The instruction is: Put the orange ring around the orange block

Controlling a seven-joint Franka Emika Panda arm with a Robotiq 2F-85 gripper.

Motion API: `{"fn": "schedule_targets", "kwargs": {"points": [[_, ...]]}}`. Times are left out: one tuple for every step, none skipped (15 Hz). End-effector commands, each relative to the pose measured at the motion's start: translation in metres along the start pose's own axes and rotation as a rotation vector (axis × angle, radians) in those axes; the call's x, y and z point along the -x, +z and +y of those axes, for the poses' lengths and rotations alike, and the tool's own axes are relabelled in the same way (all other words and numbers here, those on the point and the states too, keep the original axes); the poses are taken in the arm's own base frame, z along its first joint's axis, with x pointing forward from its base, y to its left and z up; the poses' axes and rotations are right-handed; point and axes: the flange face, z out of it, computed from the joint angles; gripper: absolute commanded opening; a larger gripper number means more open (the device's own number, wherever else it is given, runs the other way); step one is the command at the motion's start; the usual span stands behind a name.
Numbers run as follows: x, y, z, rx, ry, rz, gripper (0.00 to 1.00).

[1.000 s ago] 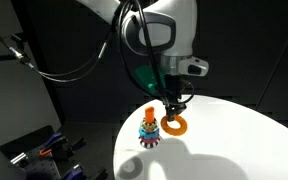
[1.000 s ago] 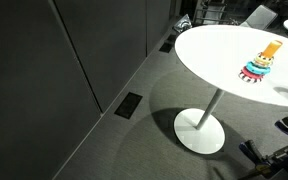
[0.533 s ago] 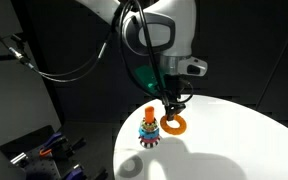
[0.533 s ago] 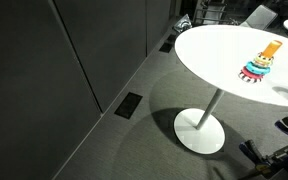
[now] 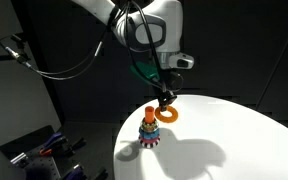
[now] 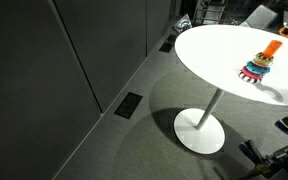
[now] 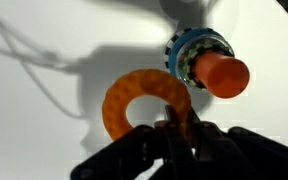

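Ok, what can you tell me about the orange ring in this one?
The orange ring is plump, rounded and bumpy, plastic-looking, with an open round hole. The end effector is shut on its rim from above and holds it in the air over the white table, tilted close to flat. It hangs beside the orange peg that tops the ring-stack toy, roughly level with the peg's tip and not yet around it. Only the fingers are seen touching it.
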Motion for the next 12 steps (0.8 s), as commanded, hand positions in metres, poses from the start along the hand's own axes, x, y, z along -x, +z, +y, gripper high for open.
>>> {"fn": "schedule_targets", "kwargs": {"points": [[0.009, -0.005, -0.019, 0.016, -0.043, 0.01, 0.05], [0.01, -0.006, -0.024, 0.016, -0.055, 0.009, 0.05], [0.012, -0.006, -0.029, 0.015, -0.063, 0.009, 0.05], [0.013, -0.006, -0.032, 0.012, -0.071, 0.007, 0.05], [0.014, -0.006, -0.036, 0.007, -0.078, 0.006, 0.05], [0.016, -0.006, -0.038, 0.005, -0.083, 0.006, 0.05], [0.016, -0.007, -0.041, 0.001, -0.091, 0.007, 0.05], [0.017, -0.008, -0.043, -0.001, -0.095, 0.008, 0.05], [0.018, -0.009, -0.045, -0.003, -0.099, 0.008, 0.05], [0.018, -0.009, -0.046, -0.004, -0.101, 0.008, 0.05], [0.019, -0.009, -0.047, -0.005, -0.104, 0.007, 0.05], [0.02, -0.01, -0.049, -0.007, -0.106, 0.006, 0.05]]}}
